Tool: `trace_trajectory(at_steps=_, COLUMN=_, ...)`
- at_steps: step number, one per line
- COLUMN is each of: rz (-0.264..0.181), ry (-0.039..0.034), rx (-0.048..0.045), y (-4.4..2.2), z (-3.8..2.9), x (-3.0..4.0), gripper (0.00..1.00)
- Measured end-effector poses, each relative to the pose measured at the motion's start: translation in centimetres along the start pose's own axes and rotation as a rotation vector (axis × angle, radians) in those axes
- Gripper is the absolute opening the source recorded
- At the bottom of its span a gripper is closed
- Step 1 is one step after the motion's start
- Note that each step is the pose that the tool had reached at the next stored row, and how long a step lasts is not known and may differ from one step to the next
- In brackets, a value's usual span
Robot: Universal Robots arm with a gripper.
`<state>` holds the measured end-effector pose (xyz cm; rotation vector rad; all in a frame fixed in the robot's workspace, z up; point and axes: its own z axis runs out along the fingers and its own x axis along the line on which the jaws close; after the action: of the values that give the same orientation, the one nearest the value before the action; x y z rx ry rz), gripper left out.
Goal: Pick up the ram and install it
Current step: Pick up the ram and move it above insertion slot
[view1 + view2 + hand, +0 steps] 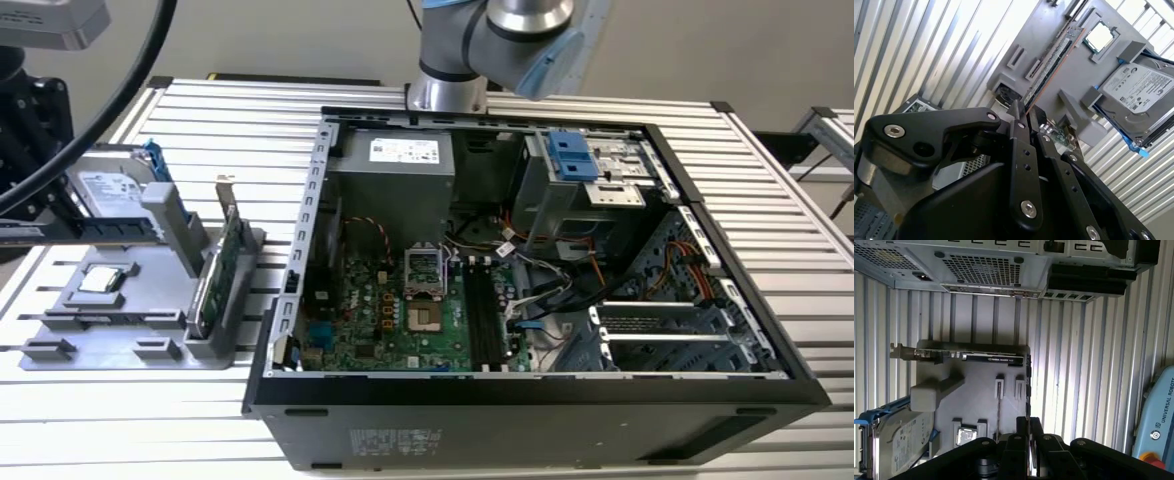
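The ram [1051,62] is a long narrow stick held on edge in my gripper above a grey holder [1029,30]. In the first wrist view the ram [998,412] shows as a thin line seen edge-on. My gripper [1025,111] hangs above the holder, and it holds the stick. Its black fingers [1020,145] lie close together with the stick between them. The gripper [1028,422] also appears in the first wrist view. The open computer case [287,300] holds the motherboard [380,310] with its black slots [483,318].
The grey holder [134,300] on the slatted table carries a silver hard drive [1136,95], a processor chip [1100,37] and a green card with a metal bracket [969,356]. The arm's base [447,90] stands behind the case. Cables cross the case's middle.
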<state>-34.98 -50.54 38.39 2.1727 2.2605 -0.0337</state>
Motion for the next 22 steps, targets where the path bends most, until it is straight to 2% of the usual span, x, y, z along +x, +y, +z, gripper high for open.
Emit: trace_trajectory(at_steps=22, rz=0.000, ry=0.0000, rx=0.0000, y=1.33, z=-0.01, x=-0.05, gripper=0.00)
